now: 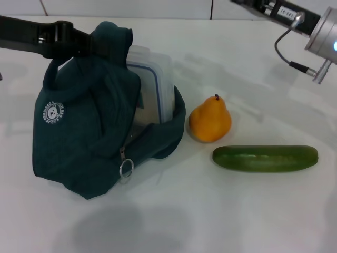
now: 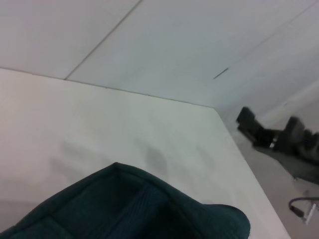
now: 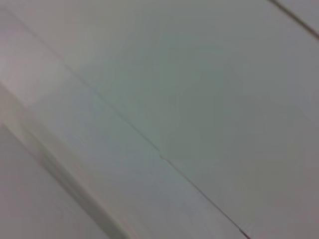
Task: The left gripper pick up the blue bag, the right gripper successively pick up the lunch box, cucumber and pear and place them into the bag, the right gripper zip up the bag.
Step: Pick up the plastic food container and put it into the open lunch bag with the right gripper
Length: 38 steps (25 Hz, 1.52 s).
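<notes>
Left end effector (image 1: 95, 45) clamped on blue bag (image 1: 89, 142); cucumber (image 1: 265, 158) lengthwise in middle of bench, nearest right arm, grip unseen.

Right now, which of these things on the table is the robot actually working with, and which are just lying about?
Part of the job:
- blue bag, held up by the left hand at its rim
- lunch box, already standing in the bag
- pear, on the table beside the bag
- cucumber, lying in front of the pear

Just lying about:
- nothing that I can see
</notes>
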### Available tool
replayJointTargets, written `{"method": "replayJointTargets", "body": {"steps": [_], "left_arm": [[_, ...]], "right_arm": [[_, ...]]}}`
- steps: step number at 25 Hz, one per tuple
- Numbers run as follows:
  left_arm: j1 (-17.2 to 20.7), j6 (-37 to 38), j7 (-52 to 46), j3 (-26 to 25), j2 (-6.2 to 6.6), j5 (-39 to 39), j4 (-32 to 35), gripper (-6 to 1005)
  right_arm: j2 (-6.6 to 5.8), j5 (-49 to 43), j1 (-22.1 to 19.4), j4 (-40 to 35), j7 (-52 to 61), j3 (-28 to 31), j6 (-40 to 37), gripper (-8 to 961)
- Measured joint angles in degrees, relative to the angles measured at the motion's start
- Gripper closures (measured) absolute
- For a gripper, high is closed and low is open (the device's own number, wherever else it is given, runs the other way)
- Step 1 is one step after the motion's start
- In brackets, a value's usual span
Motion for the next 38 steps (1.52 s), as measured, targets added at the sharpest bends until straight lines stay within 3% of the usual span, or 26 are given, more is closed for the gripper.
{"method": "replayJointTargets", "body": {"steps": [4, 9, 14, 20, 38], "left_arm": [[0.5, 0.0, 0.4, -0.1, -0.03, 0.0, 0.0, 962], [0.7, 0.0, 0.7, 0.0, -0.35, 0.0, 0.0, 962], [0.8, 0.0, 1.5, -0.1, -0.51, 0.0, -0.6, 962], [1.0, 0.0, 2.1, -0.1, -0.55, 0.0, -1.6, 962], [1.0, 0.0, 2.4, -0.1, -0.62, 0.0, -1.9, 962]], "right_arm": [[-0.11, -5.8, -1.0, -3.9, -0.4, -1.5, 4.2, 297], [0.24, -15.4, -0.7, -6.2, -1.0, -1.9, 7.3, 293], [0.58, -16.4, -0.5, -6.4, -2.9, -4.4, 8.7, 289], [0.81, -16.5, -0.6, -6.4, -3.6, -8.8, 15.9, 289], [0.9, -15.9, 1.1, -7.2, -9.6, -14.4, 11.7, 287]]}}
